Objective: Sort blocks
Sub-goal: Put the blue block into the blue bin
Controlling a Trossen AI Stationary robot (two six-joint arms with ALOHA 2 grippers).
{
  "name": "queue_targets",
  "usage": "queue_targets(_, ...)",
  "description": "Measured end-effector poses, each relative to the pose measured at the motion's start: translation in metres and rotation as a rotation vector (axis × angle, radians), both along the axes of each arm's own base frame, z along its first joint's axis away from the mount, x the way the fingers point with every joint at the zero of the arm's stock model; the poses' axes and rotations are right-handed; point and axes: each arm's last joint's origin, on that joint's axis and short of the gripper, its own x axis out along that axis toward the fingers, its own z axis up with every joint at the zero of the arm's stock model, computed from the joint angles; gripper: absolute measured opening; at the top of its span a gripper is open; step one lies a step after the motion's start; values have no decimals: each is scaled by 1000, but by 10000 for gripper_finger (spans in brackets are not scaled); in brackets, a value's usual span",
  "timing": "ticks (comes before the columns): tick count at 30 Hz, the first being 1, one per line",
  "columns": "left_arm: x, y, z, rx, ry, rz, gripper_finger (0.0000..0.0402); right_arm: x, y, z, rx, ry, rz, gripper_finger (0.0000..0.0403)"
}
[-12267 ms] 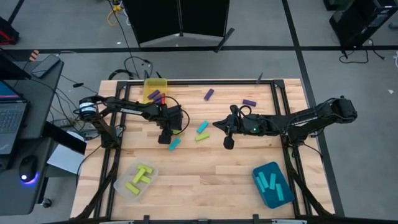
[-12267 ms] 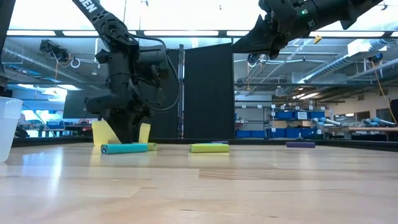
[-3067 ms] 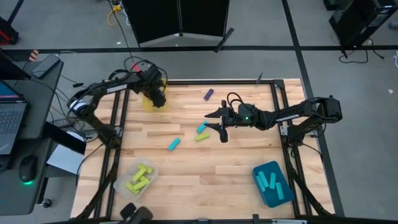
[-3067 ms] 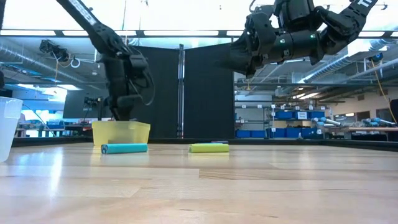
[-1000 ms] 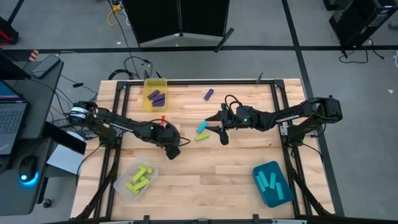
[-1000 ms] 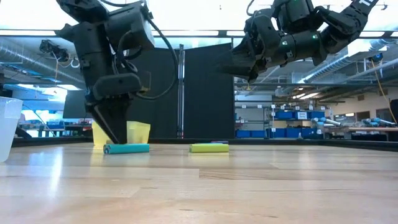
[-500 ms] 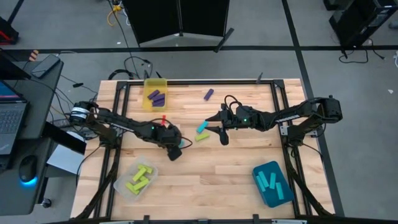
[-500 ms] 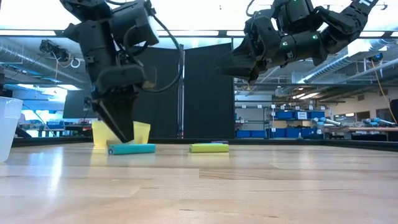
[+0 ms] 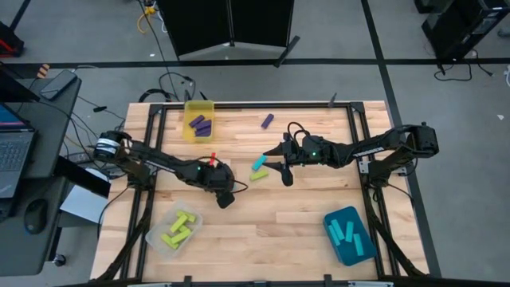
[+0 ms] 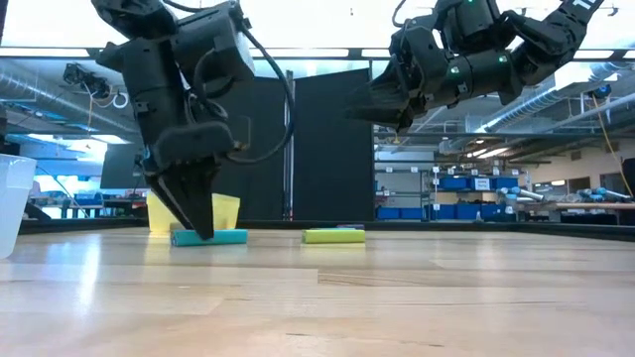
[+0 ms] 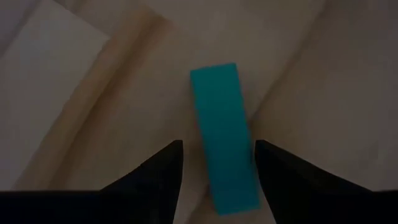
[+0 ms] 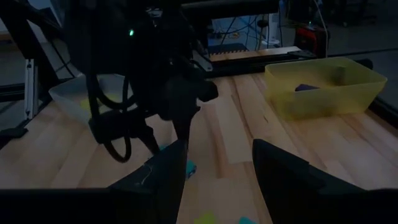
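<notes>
My left gripper (image 9: 225,196) points steeply down at the table's middle left, open. Its fingertips (image 10: 203,232) are low over a cyan block (image 11: 224,163) that lies flat on the wood (image 10: 226,237). In the left wrist view the two fingers stand on either side of the block; whether one touches it, I cannot tell. My right gripper (image 9: 279,164) hangs open and nearly level above the table's middle, with nothing between its fingers (image 12: 217,168). Below it lie another cyan block (image 9: 260,163) and a yellow-green block (image 9: 257,175). A purple block (image 9: 268,121) lies toward the far edge.
A yellow bin (image 9: 199,118) holding purple blocks stands at the far left. A clear bin (image 9: 175,229) with yellow-green blocks is at the near left. A teal bin (image 9: 349,236) with cyan blocks is at the near right. Bare wood lies between the near bins.
My left gripper has edged a little toward the table's near edge and risen slightly, and its fingertips now stand low around the cyan block. My right gripper has sunk a little and opened.
</notes>
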Motion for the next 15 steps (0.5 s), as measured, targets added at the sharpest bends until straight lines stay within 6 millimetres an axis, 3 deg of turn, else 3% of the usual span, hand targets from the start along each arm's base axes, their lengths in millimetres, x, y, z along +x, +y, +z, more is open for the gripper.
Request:
queue_targets(7, -1, -6, -8, 114, 46, -39, 201, 0, 0, 0, 0, 1, 0, 194)
queue_targets(14, -5, -7, -11, 207, 72, -117, 96, -1, 0, -3, 26, 35, -5, 194)
queue_targets(15, -6, -8, -12, 217, 67, -136, 96, -1, 0, -4, 23, 41, -5, 194)
